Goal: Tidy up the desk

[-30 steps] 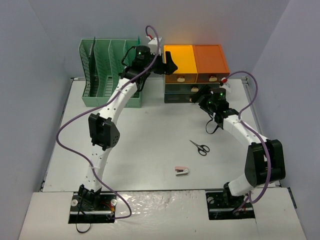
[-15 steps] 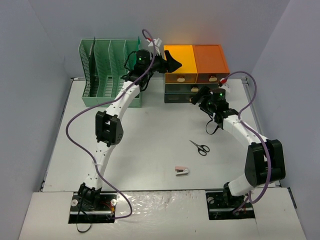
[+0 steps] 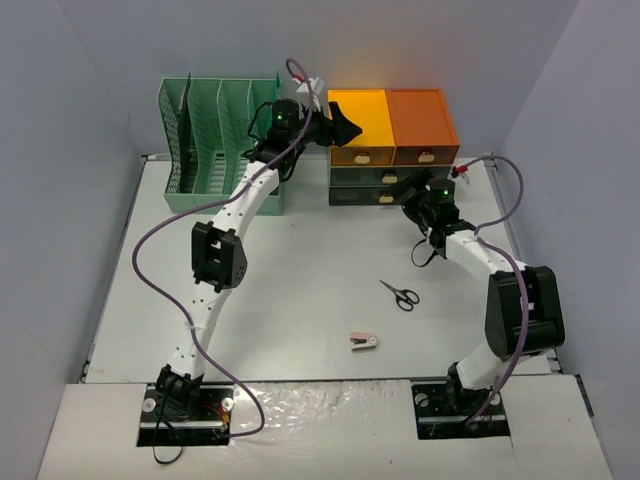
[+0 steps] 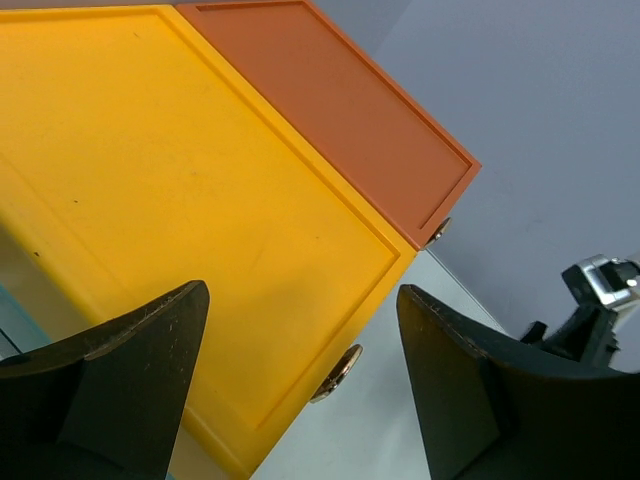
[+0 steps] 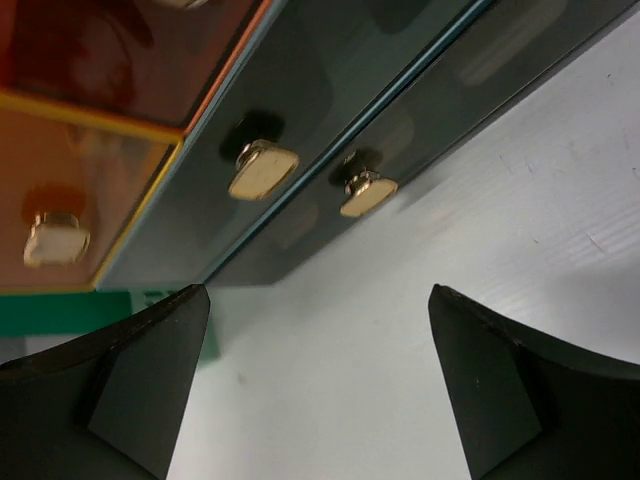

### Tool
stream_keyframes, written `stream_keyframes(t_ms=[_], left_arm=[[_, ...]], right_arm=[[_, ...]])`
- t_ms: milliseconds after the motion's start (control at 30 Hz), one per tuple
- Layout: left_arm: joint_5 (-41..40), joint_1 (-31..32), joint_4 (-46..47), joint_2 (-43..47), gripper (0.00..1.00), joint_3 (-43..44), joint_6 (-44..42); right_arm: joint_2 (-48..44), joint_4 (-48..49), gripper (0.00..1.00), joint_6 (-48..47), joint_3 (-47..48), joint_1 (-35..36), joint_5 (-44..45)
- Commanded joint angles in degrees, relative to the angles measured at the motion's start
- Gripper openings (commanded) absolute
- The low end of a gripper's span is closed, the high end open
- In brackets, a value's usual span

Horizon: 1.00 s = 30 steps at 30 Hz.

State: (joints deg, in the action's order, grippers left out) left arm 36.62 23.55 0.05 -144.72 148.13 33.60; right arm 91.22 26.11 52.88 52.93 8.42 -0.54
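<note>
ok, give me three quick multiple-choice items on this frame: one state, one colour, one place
1. The left gripper is:
A. open and empty, above the drawer unit
B. shut on a sheet of paper
C. shut on a drawer knob

2. The file rack is:
A. orange
B. dark grey
C. mint green

3. The scissors lie:
A. in the file rack
B. flat on the desk, right of centre
C. on top of the drawer unit

Answers:
1 A: the left wrist view shows its fingers apart, with only the unit's yellow-orange top behind the gap.
2 C: the top view shows a mint-green slotted rack at the far left.
3 B: the top view shows them on bare tabletop near the right arm.
</note>
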Motion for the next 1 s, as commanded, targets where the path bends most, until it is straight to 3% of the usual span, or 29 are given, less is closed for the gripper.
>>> stream_keyframes(t_ms=[0,167,267,700,967], left_arm=[[1.17,0.36,-7.33,3.47,0.73,-1.07,-2.63],[1.16,0.27,-8.5,3.75,0.73,-1.36,-3.63],[0.89,0.37,-8.68,4.05,0.73,-1.63,-3.77],[-0.23,0.27,-9.19,3.56,0.74,-0.3,-3.96],[0.01,0.02,-9.17,3.31,0.73,-0.29,-3.78]], right_arm=[[7.81,21.59,0.88,19.64,-5.24,-4.24,-2.59],[22.16,56.42,0.86,37.49,-10.0,-5.07,-5.97],[28.53,63.38,0.86,40.85,-6.96,-4.32,-7.71],[20.84,58.04,0.87,37.61,1.43,-2.46,-9.67],[24.67,54.41,0.8,36.94,10.41,-2.89,-11.02]])
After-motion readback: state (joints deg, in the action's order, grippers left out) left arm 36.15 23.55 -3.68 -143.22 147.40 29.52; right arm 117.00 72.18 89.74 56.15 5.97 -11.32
